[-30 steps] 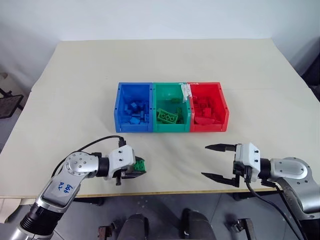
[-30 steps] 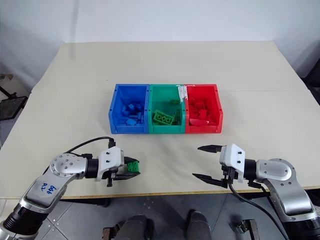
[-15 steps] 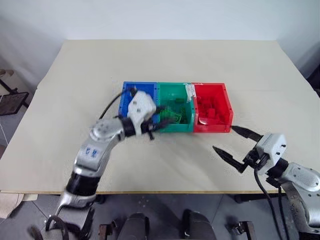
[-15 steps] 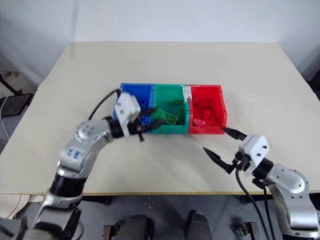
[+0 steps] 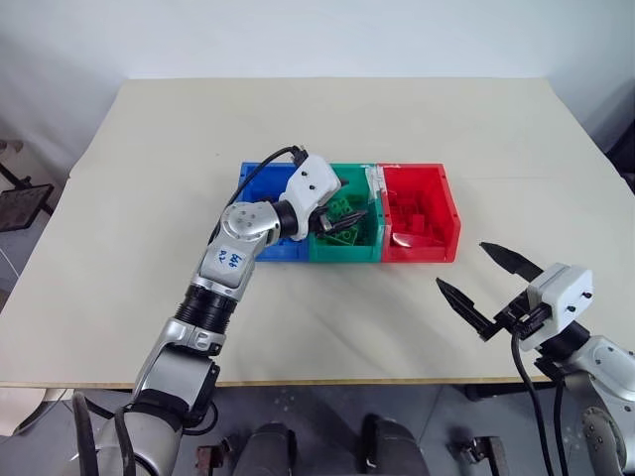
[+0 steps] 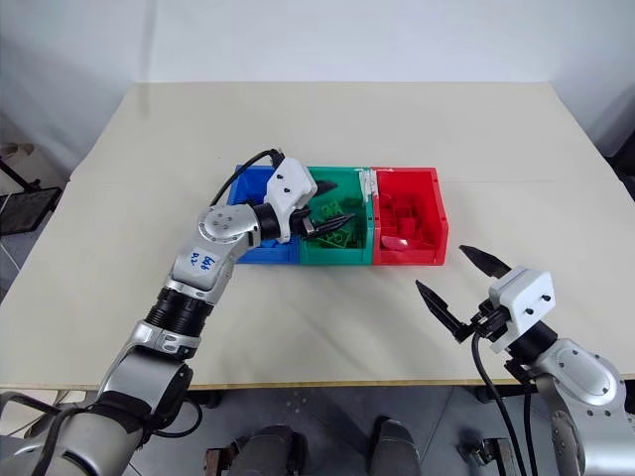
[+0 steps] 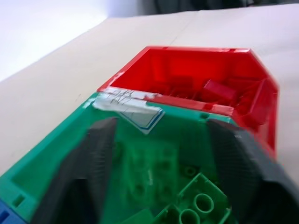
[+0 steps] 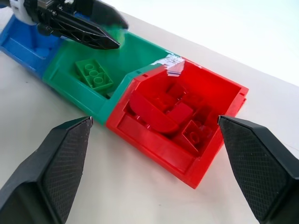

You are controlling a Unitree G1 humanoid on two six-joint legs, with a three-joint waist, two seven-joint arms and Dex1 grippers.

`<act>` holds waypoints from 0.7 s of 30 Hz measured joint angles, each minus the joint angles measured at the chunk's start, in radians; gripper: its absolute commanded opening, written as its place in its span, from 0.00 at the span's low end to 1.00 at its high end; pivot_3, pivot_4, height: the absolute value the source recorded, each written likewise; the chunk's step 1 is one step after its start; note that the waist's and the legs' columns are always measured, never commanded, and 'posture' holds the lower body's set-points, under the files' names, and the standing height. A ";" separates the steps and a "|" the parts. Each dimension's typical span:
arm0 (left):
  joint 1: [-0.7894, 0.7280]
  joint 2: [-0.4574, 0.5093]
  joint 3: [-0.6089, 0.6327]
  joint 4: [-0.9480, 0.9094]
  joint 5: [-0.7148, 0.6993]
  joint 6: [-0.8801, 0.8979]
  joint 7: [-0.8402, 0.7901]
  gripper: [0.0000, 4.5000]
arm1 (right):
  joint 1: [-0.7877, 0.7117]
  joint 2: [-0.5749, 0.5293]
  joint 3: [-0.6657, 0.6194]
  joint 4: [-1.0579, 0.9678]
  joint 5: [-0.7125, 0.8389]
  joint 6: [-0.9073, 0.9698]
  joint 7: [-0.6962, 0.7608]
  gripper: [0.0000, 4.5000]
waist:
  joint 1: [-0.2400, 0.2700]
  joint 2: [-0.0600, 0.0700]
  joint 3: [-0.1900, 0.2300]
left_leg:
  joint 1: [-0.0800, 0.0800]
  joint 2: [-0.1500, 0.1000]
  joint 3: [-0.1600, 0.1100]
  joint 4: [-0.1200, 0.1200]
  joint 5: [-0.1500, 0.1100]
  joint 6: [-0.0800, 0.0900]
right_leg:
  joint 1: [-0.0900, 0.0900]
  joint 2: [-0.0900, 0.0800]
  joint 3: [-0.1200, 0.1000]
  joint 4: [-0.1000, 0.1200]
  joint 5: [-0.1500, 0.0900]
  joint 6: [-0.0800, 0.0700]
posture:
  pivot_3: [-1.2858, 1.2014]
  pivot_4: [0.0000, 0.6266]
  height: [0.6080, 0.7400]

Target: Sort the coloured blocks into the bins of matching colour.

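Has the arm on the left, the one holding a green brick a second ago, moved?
Yes. The left end effector has gone from the table's near edge up and away to the green bin, its fingers now apart over it.

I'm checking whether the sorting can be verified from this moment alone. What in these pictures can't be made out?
- Blue bin: in the eye views the left gripper and its arm cover most of its contents.
- Green bin: in the right wrist view the left gripper covers its far part.
- Green block: blurred between the fingers in the left wrist view.
- Red bin: single bricks too small to count in the eye views.
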 measured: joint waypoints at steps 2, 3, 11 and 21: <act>0.037 0.043 0.028 -0.061 -0.033 -0.003 -0.045 0.99 | -0.001 -0.022 0.011 -0.001 0.019 0.015 0.035 1.00 | -0.005 0.000 0.000 | 0.000 0.000 0.000 -0.001 0.000 0.000 | 0.000 0.000 0.000 0.000 0.000 0.000 | 0.52 0.24 1.00; 0.075 0.082 0.045 -0.112 -0.059 -0.007 -0.084 0.99 | 0.002 -0.043 0.021 -0.001 0.028 0.021 0.063 1.00 | -0.014 0.000 0.000 | 0.001 0.000 0.000 -0.002 0.000 0.000 | 0.000 0.000 0.000 0.000 0.000 0.000 | 0.52 0.24 1.00; 0.411 0.390 0.237 -0.276 -0.211 -0.116 -0.370 0.99 | -0.035 -0.142 0.088 0.085 0.042 -0.012 0.269 1.00 | -0.025 0.000 0.000 | 0.001 0.001 0.000 -0.003 0.000 0.000 | -0.001 0.000 0.000 0.000 0.000 0.000 | 0.52 0.24 1.00; 0.847 0.497 0.418 -0.393 -0.283 -0.164 -0.430 0.99 | -0.183 -0.160 0.171 0.258 0.004 -0.095 0.392 1.00 | -0.009 -0.001 0.000 | 0.001 0.001 -0.001 -0.002 0.000 0.000 | 0.000 0.000 0.000 -0.001 0.000 0.000 | 0.52 0.24 1.00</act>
